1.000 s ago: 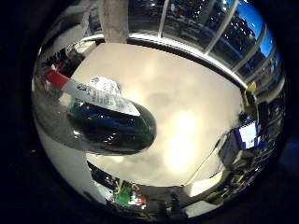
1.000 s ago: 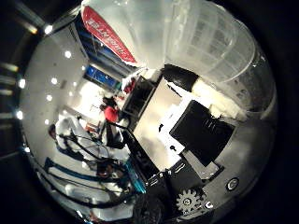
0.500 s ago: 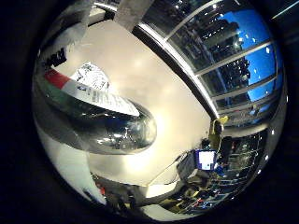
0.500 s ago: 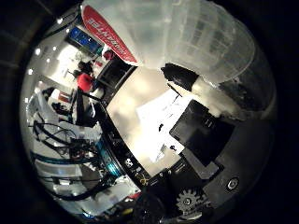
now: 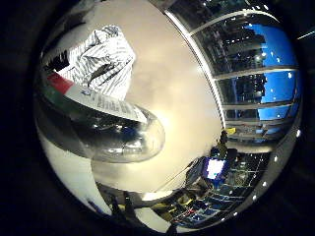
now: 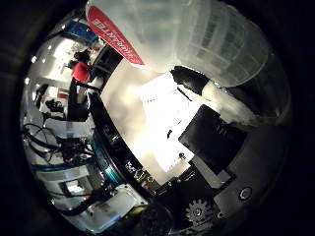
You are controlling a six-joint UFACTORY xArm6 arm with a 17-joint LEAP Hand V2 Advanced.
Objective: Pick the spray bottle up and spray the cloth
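The spray bottle is a clear plastic bottle with a red label and lies right against my palm, filling much of the thumb side view. My right hand has its black and white fingers curled round the bottle. The little finger side view shows the bottle's rounded clear end held above the table. The cloth, white with thin dark stripes, lies crumpled on the pale table beyond the bottle. The bottle's nozzle does not show.
Tall windows with a blue evening sky run along the table's far side. A lit monitor and cluttered desks stand past the table's edge. More lab equipment and a red object fill the room's other side.
Both views have swung as the hand turned with the bottle. The cloth now shows larger and closer in the little finger side view. The bottle stays in the same grip.
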